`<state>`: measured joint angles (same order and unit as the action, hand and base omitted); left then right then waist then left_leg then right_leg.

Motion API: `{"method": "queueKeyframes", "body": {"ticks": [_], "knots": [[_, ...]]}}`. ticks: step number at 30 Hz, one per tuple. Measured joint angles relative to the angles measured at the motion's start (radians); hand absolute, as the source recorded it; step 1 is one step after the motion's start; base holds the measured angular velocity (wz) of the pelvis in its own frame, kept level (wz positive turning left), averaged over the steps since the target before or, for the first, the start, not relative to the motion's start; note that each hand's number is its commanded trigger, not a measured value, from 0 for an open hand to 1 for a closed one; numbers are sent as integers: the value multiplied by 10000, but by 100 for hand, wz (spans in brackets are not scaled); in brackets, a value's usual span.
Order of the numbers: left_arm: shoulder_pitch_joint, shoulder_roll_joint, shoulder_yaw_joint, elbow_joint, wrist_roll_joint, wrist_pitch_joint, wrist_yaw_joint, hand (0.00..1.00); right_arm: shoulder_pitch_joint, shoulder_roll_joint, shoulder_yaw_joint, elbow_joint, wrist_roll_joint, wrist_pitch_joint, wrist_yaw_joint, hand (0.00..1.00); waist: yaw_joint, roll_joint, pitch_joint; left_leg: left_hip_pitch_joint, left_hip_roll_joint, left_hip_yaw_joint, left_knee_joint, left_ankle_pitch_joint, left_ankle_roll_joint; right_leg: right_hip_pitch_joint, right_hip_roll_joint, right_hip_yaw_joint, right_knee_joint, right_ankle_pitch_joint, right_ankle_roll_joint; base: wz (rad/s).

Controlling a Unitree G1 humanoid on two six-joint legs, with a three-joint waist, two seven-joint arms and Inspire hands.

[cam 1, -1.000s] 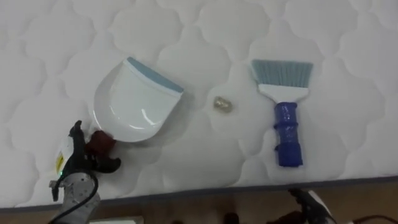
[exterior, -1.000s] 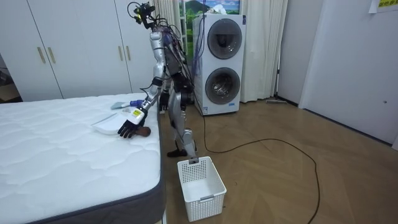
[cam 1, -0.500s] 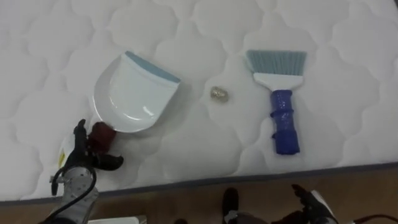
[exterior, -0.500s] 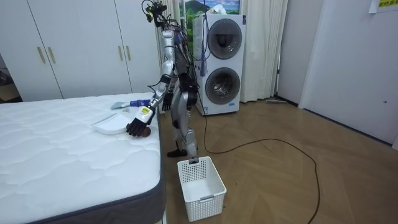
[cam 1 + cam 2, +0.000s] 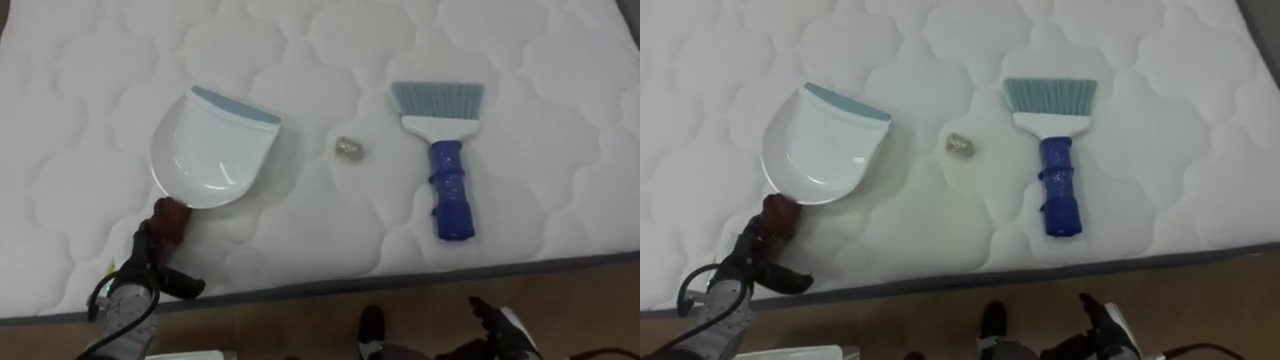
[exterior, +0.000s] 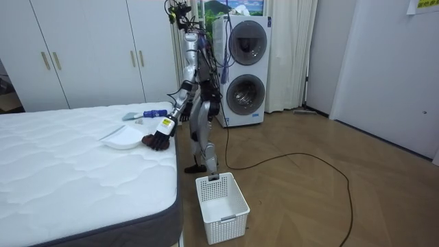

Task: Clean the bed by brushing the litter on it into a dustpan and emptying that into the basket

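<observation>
Left hand [image 5: 145, 262] is open at the dustpan [image 5: 212, 150] handle (brush [image 5: 445, 175] lies well apart)

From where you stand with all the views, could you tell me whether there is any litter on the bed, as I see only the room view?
Observer: Yes, a small crumpled scrap lies between the dustpan and the brush.
Operator: Does the left hand hold the dustpan?
Observer: Not yet, the left hand is open at its dark red handle.
Operator: Which way do the bristles point?
Observer: Away from the near edge of the bed.
</observation>
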<state>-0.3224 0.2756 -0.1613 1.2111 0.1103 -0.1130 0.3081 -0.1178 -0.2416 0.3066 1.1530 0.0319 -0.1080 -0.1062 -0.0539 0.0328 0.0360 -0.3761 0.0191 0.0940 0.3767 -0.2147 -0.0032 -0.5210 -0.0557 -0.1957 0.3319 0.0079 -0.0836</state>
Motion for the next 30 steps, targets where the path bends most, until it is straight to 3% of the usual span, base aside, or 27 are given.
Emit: {"method": "queueKeyframes", "body": {"ticks": [18, 30], "knots": [[2, -89, 10, 95, -19, 188, -43, 0, 35, -84, 117, -319, 34, -10, 173, 0, -44, -22, -13, -144, -55, 15, 47, 27, -32, -236, -101, 34, 211, -32, -1, 0], [-31, -87, 22, 1, -781, 34, 979, 0, 140, -139, 549, -401, 380, -46, -134, 0, -73, -85, -50, -214, -96, 37, 60, 16, -13, -349, -106, 84, 280, -50, -2, -1]]}}
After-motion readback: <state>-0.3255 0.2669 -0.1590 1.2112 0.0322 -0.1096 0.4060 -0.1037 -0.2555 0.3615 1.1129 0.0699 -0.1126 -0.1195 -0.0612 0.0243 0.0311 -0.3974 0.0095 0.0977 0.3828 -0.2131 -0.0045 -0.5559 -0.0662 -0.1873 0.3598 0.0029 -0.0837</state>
